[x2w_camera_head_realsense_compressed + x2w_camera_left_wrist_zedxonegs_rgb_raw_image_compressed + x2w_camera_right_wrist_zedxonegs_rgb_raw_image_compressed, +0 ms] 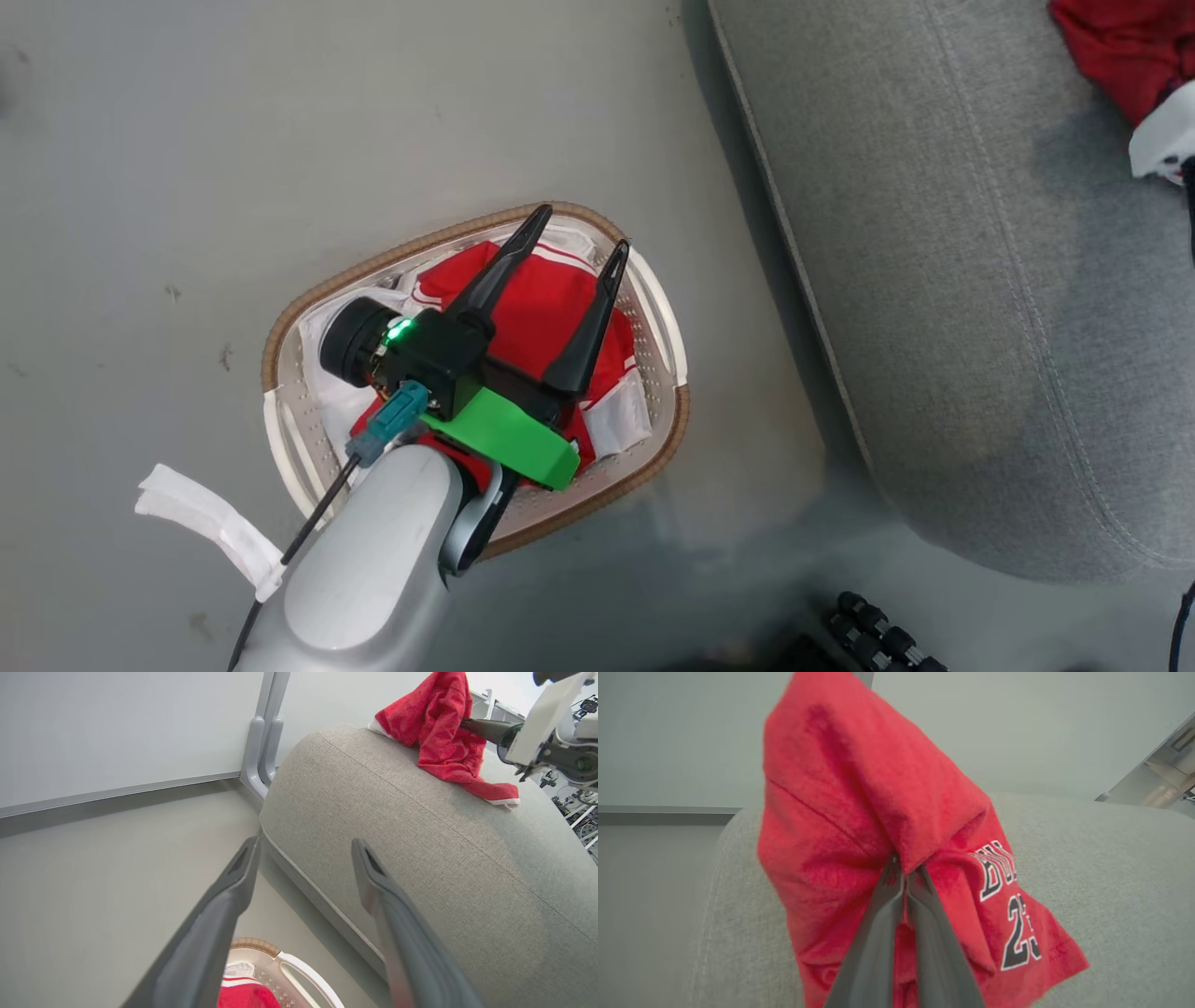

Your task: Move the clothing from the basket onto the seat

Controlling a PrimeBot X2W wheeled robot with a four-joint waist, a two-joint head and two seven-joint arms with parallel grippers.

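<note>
The white basket [665, 322] with its brown rim stands on the floor left of the grey seat [980, 308]. A red garment with white stripes [537, 308] lies inside it. My left gripper [581, 230] hovers above that garment, open, nothing between its fingers. In the left wrist view the basket [299, 970] shows low between my fingers [219, 919]. My right gripper [903, 870] is shut on a second red garment [878, 807] with black and white lettering, held over the seat [1111, 872]. That garment [444, 732] drapes onto the seat [420, 858] top.
A white cloth strip [201, 523] hangs on the cable at the lower left, beside my left forearm. A grey frame post [264, 742] stands against the wall behind the seat. Dark ridged parts [878, 635] sit at the bottom edge near the seat's corner.
</note>
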